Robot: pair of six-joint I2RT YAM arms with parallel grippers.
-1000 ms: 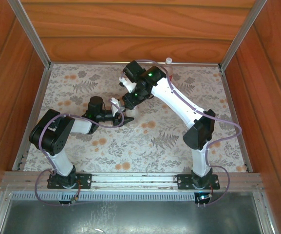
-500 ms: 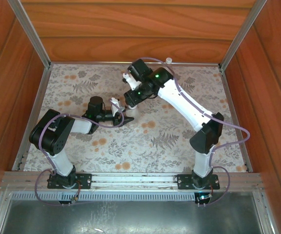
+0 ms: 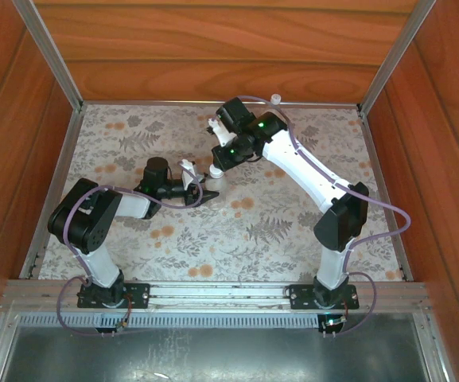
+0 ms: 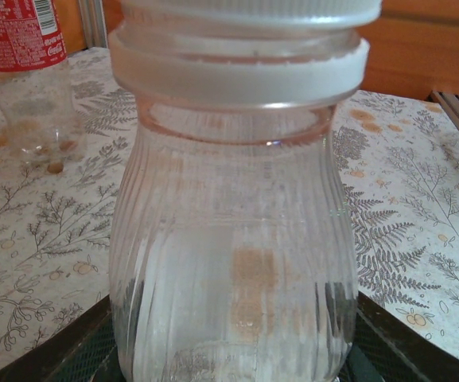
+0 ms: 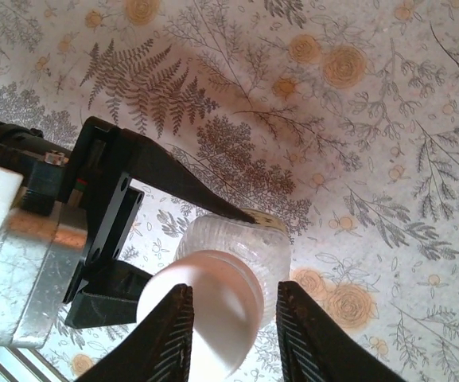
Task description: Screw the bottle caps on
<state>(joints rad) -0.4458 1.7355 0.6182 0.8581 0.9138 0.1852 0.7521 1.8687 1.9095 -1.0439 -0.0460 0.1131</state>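
Between the right gripper's [image 5: 231,288] fingers [image 5: 169,342] sits the bottle's [image 5: 245,239] cap [image 5: 205,310].

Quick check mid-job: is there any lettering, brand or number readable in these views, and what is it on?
"Coca-Cola": small white script, just legible, on the red-label bottle standing on the cloth behind, left wrist view.
Fine white print above that script on the same label: too blurred to read.
Clear ribbed bottle up close and its white cap: no text visible on either.
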